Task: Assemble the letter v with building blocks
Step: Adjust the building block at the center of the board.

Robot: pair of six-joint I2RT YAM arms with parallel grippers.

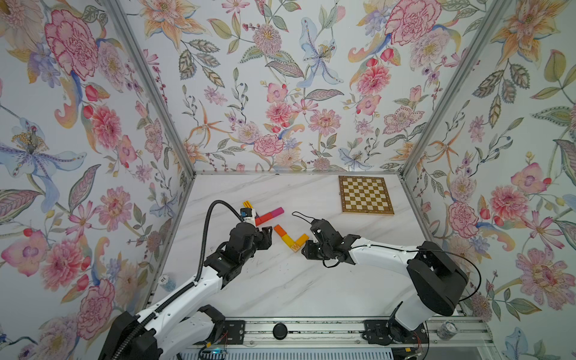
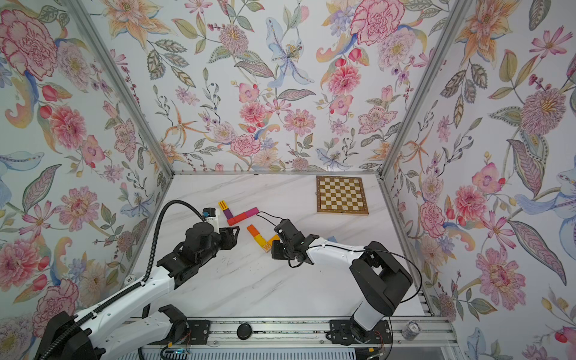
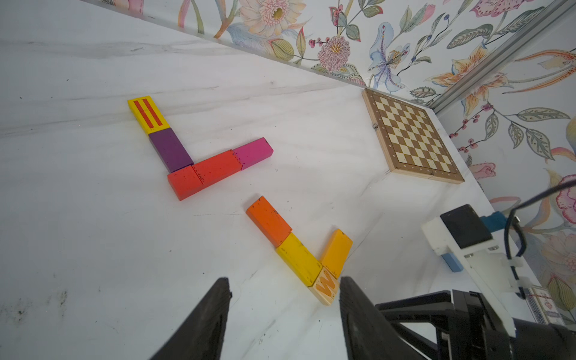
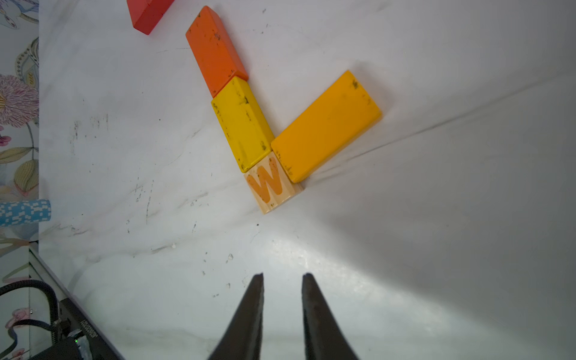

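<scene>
Orange-yellow V (image 1: 287, 239), W cube (image 1: 296, 248) at its corner, lies on the table (image 1: 280, 286): 3 o'clock of the released left gripper (image 3: 285, 280), 10 o'clock of the right gripper (image 4: 283, 275), jaws narrowly parted, empty.

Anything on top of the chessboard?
Nothing. The chessboard lies flat on the table with every square showing in both top views. What is under it, if anything, the board itself covers.

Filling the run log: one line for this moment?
left tool: open, empty | right tool: slightly open, empty | orange-and-yellow wooden-block V, W-cube corner: one arm shorter
</scene>
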